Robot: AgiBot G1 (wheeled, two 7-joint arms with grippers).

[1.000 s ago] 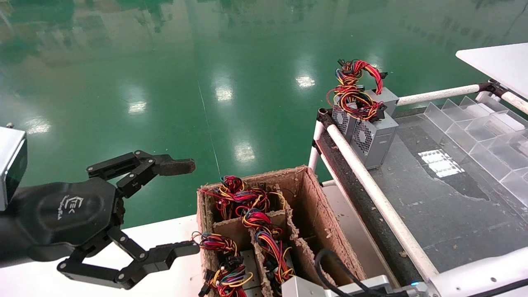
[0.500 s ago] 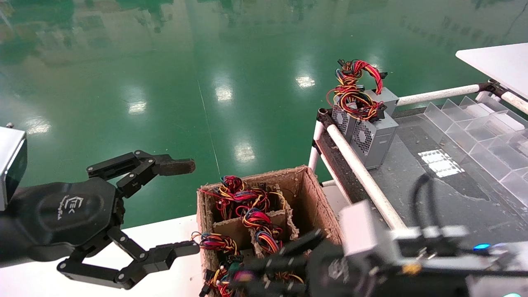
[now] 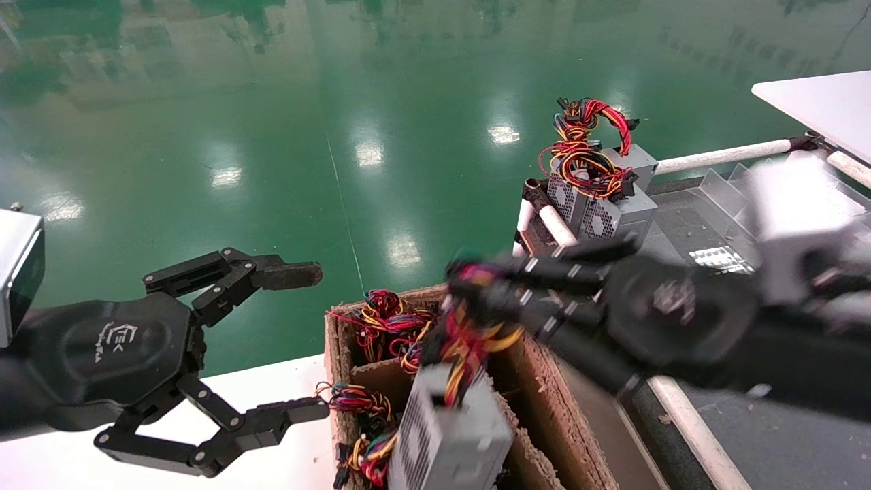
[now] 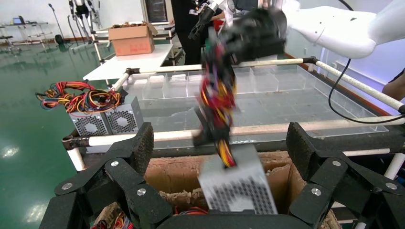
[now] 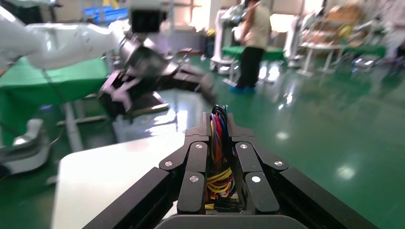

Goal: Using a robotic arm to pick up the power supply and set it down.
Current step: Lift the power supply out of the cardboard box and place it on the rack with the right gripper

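Left end effector (image 3: pixel 299 340) hangs over the white table (image 3: pixel 286 381) edge, left of the cardboard box (image 3: pixel 537 381); fingers spread wide apart, gripping nothing. In the left wrist view its two fingers (image 4: pixel 136 150) frame the box from either side.

Cardboard box has divider compartments; wire bundles (image 3: pixel 384 316) show in the rear ones.

Power supply (image 3: pixel 449 442) hangs above the box, tilted, vent face toward the camera, suspended by its red, yellow and black wires (image 3: pixel 469 340).

Right end effector (image 3: pixel 476 286) reaches in from the right, above the box, clamped together on those wires; right wrist view shows the strands pinched between both fingers (image 5: pixel 196 167).

Two more power supplies (image 3: pixel 609 218) stand on the dark table (image 3: pixel 782 429) at right, wires piled on top.
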